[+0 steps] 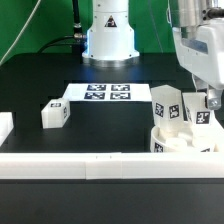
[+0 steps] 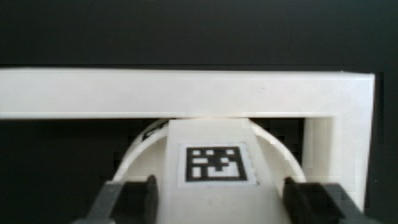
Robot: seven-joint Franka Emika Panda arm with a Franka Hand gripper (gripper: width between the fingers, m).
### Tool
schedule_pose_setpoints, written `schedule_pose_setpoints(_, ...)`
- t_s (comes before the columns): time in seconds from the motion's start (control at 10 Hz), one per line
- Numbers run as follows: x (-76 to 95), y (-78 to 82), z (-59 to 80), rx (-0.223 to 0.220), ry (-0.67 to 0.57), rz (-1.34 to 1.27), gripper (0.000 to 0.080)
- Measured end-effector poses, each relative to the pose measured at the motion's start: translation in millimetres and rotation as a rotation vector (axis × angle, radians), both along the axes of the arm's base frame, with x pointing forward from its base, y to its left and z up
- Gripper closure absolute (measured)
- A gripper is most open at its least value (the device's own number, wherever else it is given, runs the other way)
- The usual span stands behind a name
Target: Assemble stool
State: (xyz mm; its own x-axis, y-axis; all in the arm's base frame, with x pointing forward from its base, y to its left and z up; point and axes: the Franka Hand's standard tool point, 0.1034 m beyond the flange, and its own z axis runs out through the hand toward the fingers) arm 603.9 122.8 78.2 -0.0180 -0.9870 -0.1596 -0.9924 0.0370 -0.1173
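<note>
Exterior view: gripper (image 1: 205, 104) sits on a leg (image 1: 203, 117) atop the seat (image 1: 186, 143), near side, exterior view's right; wrist view: fingers (image 2: 121, 200) look clamped on that leg (image 2: 217, 160), so keep it plumb, turn gently, no side load.

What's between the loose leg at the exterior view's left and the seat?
Exterior view: only bare table between loose leg and seat; marker board lies farther back.

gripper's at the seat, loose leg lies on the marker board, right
No: the exterior view shows the loose leg on the black table, beside the marker board, at that view's left. The gripper is at the seat, as said.
</note>
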Motion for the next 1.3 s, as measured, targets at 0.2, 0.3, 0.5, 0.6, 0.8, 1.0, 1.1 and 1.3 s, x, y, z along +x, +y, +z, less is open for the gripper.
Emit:
schedule_pose_setpoints(0.2,-0.2,-2.6,-0.3,0.051,-0.01,-0.202,0.0464)
schedule_pose_setpoints(0.3,-5.0,0.4,-1.6,0.082,0.014,-0.331,0.0464)
schedule_pose_setpoints(0.5,-4.7,3.1,-1.3,0.126,0.025,-0.545,0.0464)
schedule_pose_setpoints(0.6,-4.7,1.9,-1.4,0.137,0.031,-0.58,0.0464)
schedule_pose_setpoints(0.8,-4.8,1.3,-1.8,0.155,0.035,-0.612,0.0464)
schedule_pose_setpoints(1.0,-4.9,1.8,-1.6,0.153,0.032,-0.596,0.0228)
schedule_pose_setpoints(1.1,-1.8,1.9,8.2,0.155,0.012,-0.553,0.0174)
schedule_pose_setpoints(1.3,1.3,7.1,27.0,0.162,-0.022,-0.49,0.0155)
